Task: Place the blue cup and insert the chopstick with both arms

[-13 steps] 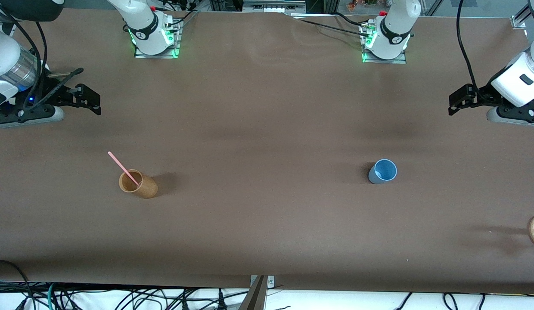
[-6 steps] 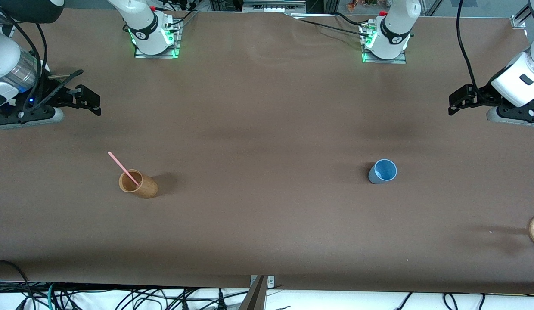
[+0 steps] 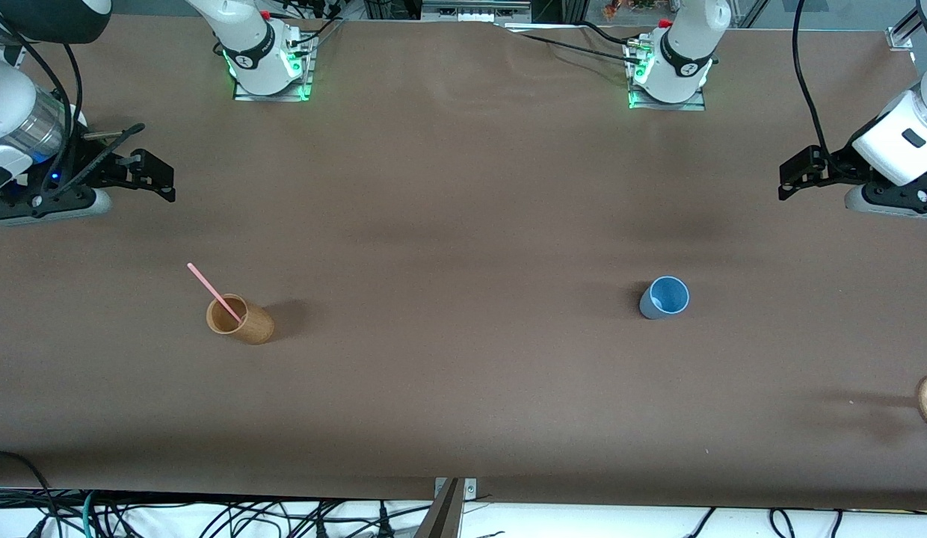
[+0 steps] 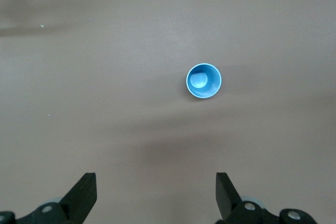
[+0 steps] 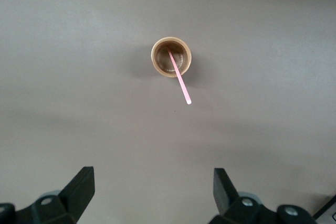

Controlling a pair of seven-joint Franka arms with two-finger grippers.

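The blue cup [image 3: 664, 297] stands upright and empty on the table [image 3: 463, 403], toward the left arm's end. The chopstick [image 3: 214, 292] is well apart from the blue cup, toward the right arm's end, and is not in it: its lower end sits inside a brown cup [image 3: 239, 320] and its upper end leans out over the brown cup's rim, tilted toward the right arm's end and away from the front camera.

The left gripper [image 3: 789, 181] hangs over the table at the left arm's end, its fingers [image 4: 84, 195] spread wide and holding nothing. In the left wrist view the blue cup [image 4: 203, 81] lies out ahead of the fingers, a little off the midline between them, its open mouth facing up. This arm is clearly the nearer one to the blue cup.

The right gripper [image 3: 161, 178] hangs over the table at the right arm's end, fingers [image 5: 223, 187] also wide and empty. In the right wrist view the chopstick [image 5: 180, 77] points from the brown cup [image 5: 171, 56] back toward the fingers, its free tip the closest part. This arm is the nearer one to the chopstick.

Judging from this, the left arm suits the blue cup and the right arm suits the chopstick, gripped on its free upper length above the brown cup's rim.
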